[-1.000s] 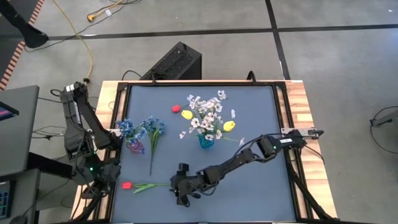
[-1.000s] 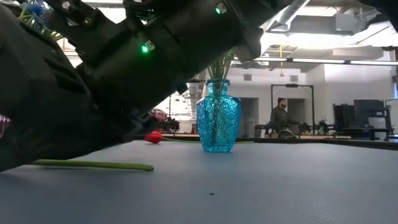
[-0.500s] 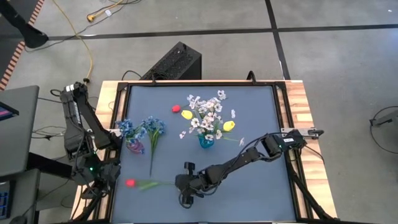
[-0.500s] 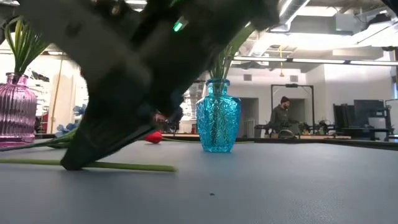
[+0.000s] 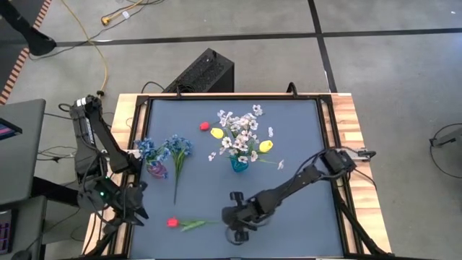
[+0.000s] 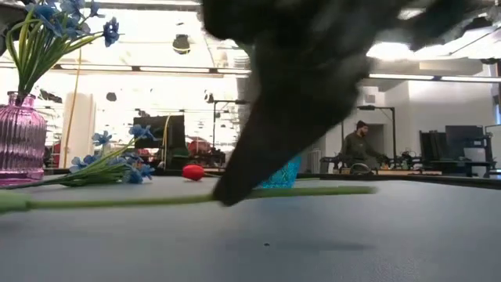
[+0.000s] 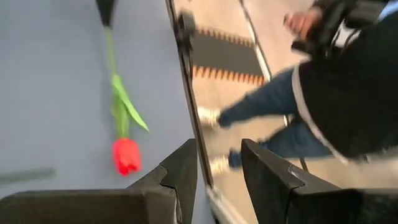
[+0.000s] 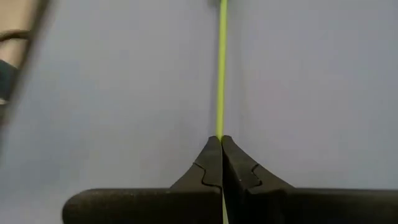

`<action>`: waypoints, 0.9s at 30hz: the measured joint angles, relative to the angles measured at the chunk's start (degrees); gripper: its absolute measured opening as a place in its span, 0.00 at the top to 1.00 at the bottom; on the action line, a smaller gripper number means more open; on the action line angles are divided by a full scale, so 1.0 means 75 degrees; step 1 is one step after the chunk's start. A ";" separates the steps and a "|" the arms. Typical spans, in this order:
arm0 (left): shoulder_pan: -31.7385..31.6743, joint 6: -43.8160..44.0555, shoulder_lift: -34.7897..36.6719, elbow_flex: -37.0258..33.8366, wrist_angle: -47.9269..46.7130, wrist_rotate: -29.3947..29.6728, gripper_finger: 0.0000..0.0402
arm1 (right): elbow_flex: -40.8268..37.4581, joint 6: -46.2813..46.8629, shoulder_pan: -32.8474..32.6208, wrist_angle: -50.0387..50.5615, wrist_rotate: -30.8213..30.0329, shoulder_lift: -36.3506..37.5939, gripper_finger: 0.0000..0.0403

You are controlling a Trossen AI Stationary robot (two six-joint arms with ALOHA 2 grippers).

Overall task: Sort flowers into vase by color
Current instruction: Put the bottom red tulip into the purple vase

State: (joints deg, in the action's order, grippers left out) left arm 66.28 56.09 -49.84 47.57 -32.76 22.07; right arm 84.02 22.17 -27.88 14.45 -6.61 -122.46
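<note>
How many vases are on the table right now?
2. A pink vase stands near the table's left edge holding blue flowers. A blue vase stands near the middle holding white flowers. None seem hidden.

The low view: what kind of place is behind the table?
Probably a robotics lab or workshop: a person at a far bench, a monitor and exposed ceiling lights.

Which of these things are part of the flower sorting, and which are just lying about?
Part of the job:
- red tulip, its stem pinched in the right claw
- blue vase holding white sprays
- pink vase
- blue spray lying on the mat
- loose red tulip, and yellow tulips in the blue vase

Just lying about:
- black box
- yellow cable
- person in the background
</note>
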 joint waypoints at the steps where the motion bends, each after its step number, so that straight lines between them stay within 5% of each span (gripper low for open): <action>1: 0.0000 -0.0092 0.0000 0.0000 0.0150 0.0240 0.72 | -0.0456 0.0151 -0.0051 -0.0514 0.0003 0.0255 0.95; 8: -0.0043 -0.2116 0.0000 0.0000 0.1840 0.2306 0.72 | -0.2868 0.0583 -0.0210 -0.4387 -0.0007 0.1833 0.95; 14: -0.0347 -0.4189 0.0006 0.0000 0.3284 0.3560 0.72 | -0.3315 0.0231 -0.0210 -0.5258 0.0657 0.2713 0.95; 27: -0.1218 -0.4732 -0.0047 0.0003 0.3477 0.3552 0.72 | -0.3309 -0.1113 0.0645 -0.7369 0.1061 0.3886 0.95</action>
State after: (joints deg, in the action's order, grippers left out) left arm 57.15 20.59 -50.20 47.59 -6.68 48.71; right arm 59.20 13.83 -23.05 -40.82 1.35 -93.32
